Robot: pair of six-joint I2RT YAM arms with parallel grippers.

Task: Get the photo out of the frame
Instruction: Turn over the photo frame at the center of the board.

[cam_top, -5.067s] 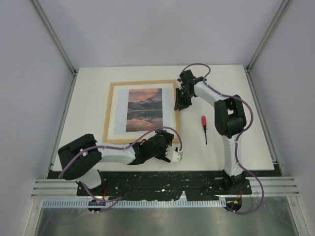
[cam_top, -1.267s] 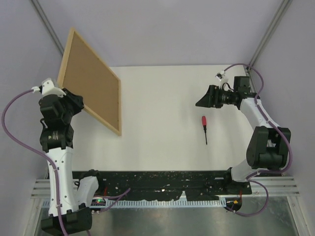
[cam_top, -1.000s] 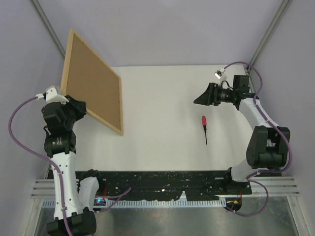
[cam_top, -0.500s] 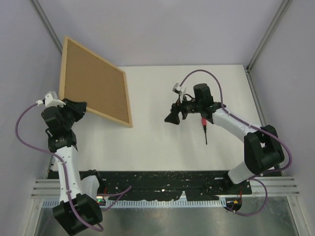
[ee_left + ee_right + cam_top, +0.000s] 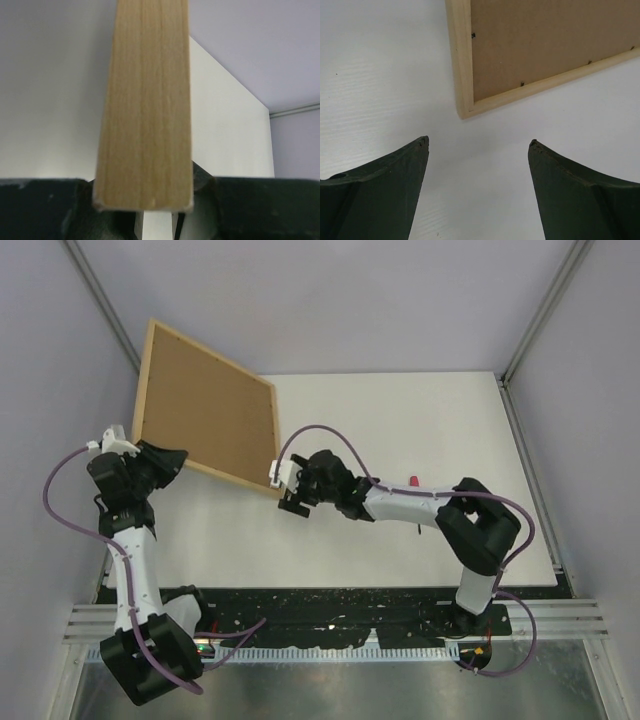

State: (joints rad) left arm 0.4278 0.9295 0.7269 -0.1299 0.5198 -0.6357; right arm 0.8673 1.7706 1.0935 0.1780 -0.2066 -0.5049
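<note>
The frame [image 5: 205,405] is held up off the table at the left, tilted, its brown fibreboard back facing the top camera. My left gripper [image 5: 165,462] is shut on the frame's lower left edge; in the left wrist view the light wood strip [image 5: 145,100] runs up from between the jaws of that gripper [image 5: 150,200]. My right gripper [image 5: 293,502] is open, just off the frame's near right corner [image 5: 462,107], apart from it, with nothing between the fingers [image 5: 477,142]. Small tabs line the back's edge [image 5: 545,40]. The photo is hidden, as only the frame's back shows.
A red-handled screwdriver [image 5: 414,481] lies on the white table [image 5: 400,410] behind my right forearm, mostly covered by it. Pale walls close in on the left, back and right. The frame's upper corner hangs near the left wall.
My right arm has swung from the table's right side across to the frame's near right corner, jaws now open. My left arm has shifted the lifted frame slightly to the right.
</note>
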